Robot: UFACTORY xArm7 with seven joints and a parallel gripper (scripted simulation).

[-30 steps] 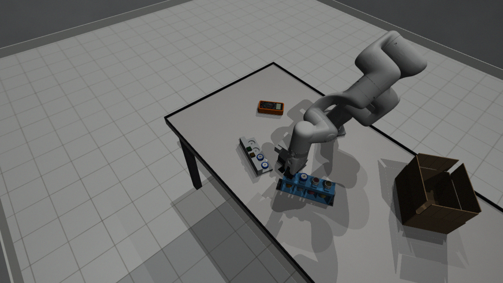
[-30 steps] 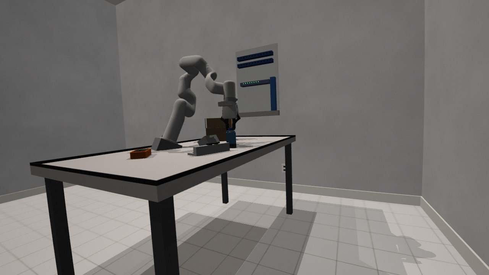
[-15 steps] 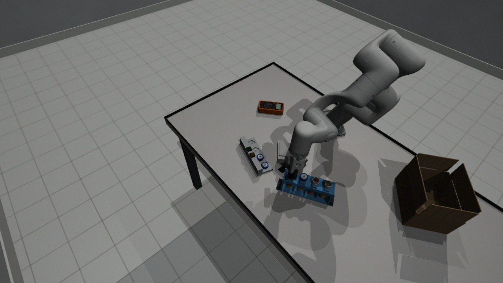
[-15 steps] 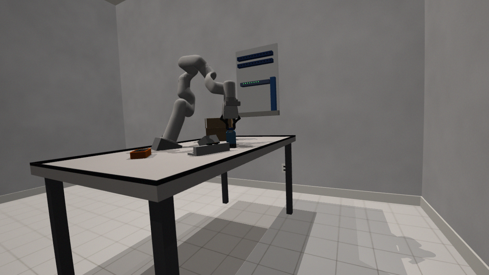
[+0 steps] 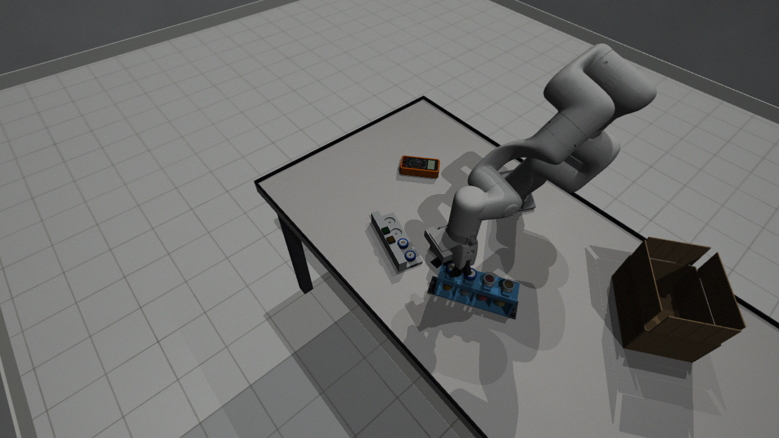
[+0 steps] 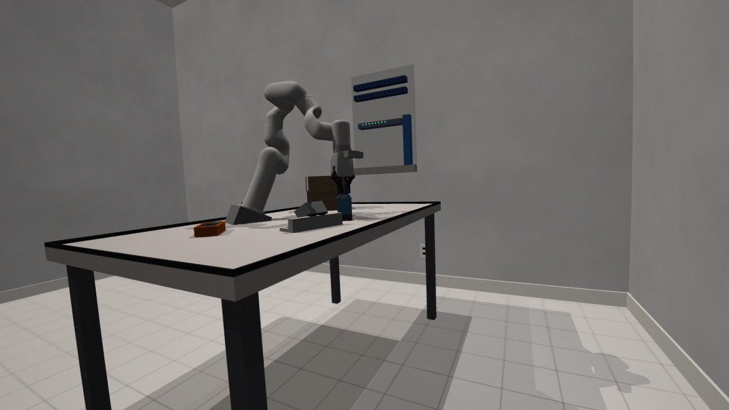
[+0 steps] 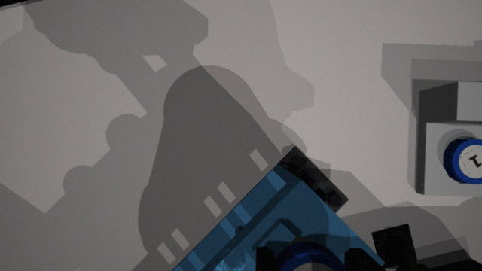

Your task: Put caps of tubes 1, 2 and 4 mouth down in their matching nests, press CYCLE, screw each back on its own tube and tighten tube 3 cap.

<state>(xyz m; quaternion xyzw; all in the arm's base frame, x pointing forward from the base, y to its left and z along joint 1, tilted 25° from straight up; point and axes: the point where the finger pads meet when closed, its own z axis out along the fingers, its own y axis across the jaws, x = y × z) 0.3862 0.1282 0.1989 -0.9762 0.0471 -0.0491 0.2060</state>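
The blue decapping station point(image 5: 473, 298) point(image 6: 344, 206) point(image 7: 301, 211) stands near the table's front edge. My gripper point(image 5: 457, 267) point(image 6: 344, 189) point(image 7: 310, 260) points straight down over its end tube nearest the cap tray and is shut on that tube's blue cap point(image 7: 309, 250), the cap of tube 4. The tube beside it keeps its blue cap point(image 5: 469, 275). The two further tubes point(image 5: 489, 280) point(image 5: 508, 285) stand open. The grey cap tray point(image 5: 381, 225) point(image 6: 311, 222) point(image 7: 433, 158) holds two blue caps point(image 5: 411, 254) point(image 5: 403, 243) in its nests. The end one, marked 1, also shows in the wrist view point(image 7: 465, 159).
An orange multimeter point(image 5: 419, 166) point(image 6: 209, 229) lies further back on the table. An open cardboard box point(image 5: 675, 299) point(image 6: 320, 191) stands at the right end. A wall panel point(image 6: 383, 147) hangs behind the arm. The key housing is mostly hidden by the arm.
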